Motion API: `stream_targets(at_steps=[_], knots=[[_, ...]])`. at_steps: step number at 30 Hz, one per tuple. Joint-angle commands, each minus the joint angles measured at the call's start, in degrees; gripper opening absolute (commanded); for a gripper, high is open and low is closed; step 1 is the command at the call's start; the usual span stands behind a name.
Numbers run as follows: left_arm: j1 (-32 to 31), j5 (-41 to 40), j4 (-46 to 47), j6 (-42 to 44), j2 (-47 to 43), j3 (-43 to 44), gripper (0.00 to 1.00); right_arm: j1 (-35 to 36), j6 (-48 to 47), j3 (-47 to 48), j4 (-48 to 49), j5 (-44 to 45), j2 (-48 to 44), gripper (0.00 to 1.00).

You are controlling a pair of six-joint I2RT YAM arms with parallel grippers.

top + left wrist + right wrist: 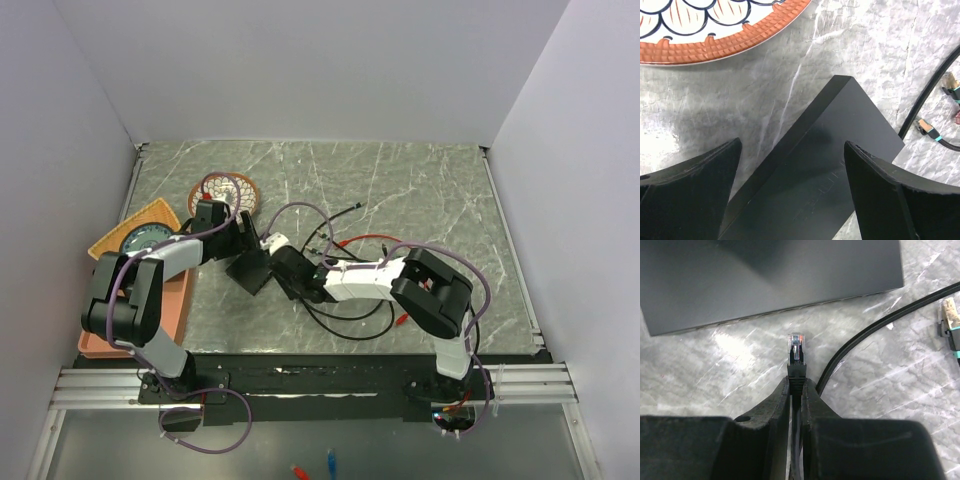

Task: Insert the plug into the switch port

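**Desk:** While the right gripper [796, 386] is clenching the boot just behind the clear plug [796, 347], where is the plug pointing?

**Photographer:** It is pointing at the near long edge of the switch [765, 280], a short gap of bare table [715, 375] lying between them. The switch is sitting flat near the table's middle, slightly skewed to the plug's line. (Its sockets are not showing clearly from here.)

**Desk:** And the other arm?

**Photographer:** The left gripper [791, 145] is hanging spread wide over the switch's far end, one finger to each side, gripping nothing.

**Desk:** What is threatening the shot?

**Photographer:** Three things, as I am judging it. The box is lying unclamped, so a push from the plug is likely to slide it away. The skew is risking the plug striking the edge between sockets. And the black cable [865, 335] curving just beside the fingers is liable to drag and twist the plug in its narrow hold.

**Desk:** Counts?

**Photographer:** Two grippers, one switch, one held plug, two loose connector ends [927, 125] lying to one side, and one patterned dish [715, 40] on the table.
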Motion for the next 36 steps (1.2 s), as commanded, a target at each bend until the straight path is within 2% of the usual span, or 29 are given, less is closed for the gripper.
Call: stream_targets(at_steps=[1,12,25,36], knots=[[0.2,2.0,1.8,1.0,1.5,0.4,0.88,2.6,0.1,0.1,-7.6,-1.5,0.9,0.0],[0.2,5.2,6.3,-1.7,1.1,-4.6,0.84,4.4,1.4,-0.3,-4.6,-4.1,1.0,0.0],[0.2,5.9,5.3,-3.5,-0.5,-5.8,0.77,4.7,1.4,3.1,-5.7,-4.5,2.6,0.0],[0.2,6.8,5.6,-3.4,-0.9,-6.9,0.76,4.7,0.8,5.6,-5.0,-3.7,4.5,0.0]])
